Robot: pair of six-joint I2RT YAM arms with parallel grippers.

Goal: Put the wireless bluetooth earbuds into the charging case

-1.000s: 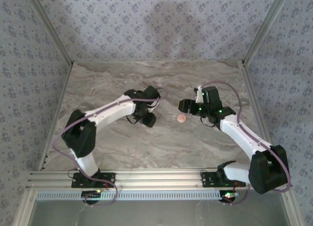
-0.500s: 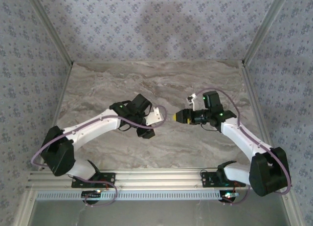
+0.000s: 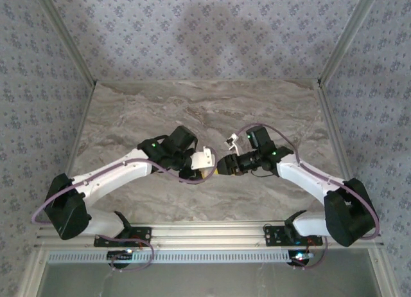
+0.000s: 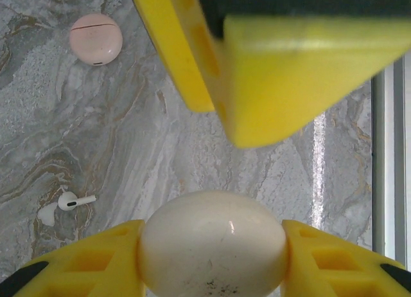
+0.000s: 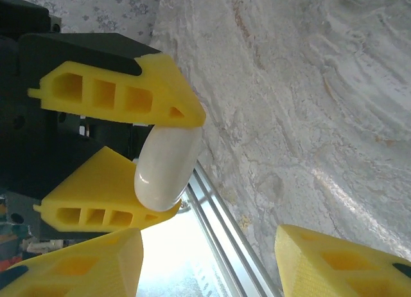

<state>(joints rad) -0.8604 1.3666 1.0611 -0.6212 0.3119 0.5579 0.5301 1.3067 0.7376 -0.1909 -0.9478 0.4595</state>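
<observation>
Arms swung inward, now tip to tip. Left end effector (image 3: 207, 168) pinching white charging case (image 4: 212, 242), long axis spanning finger to finger; right end effector (image 3: 223, 166) spread, facing it. Earbud (image 4: 72, 201) on worktop (image 3: 270, 110) below.

Smooth white oval charging case (image 4: 212, 245) held aloft; one stemmed earbud (image 4: 72, 200) lies flat, another possibly beside it.
</observation>
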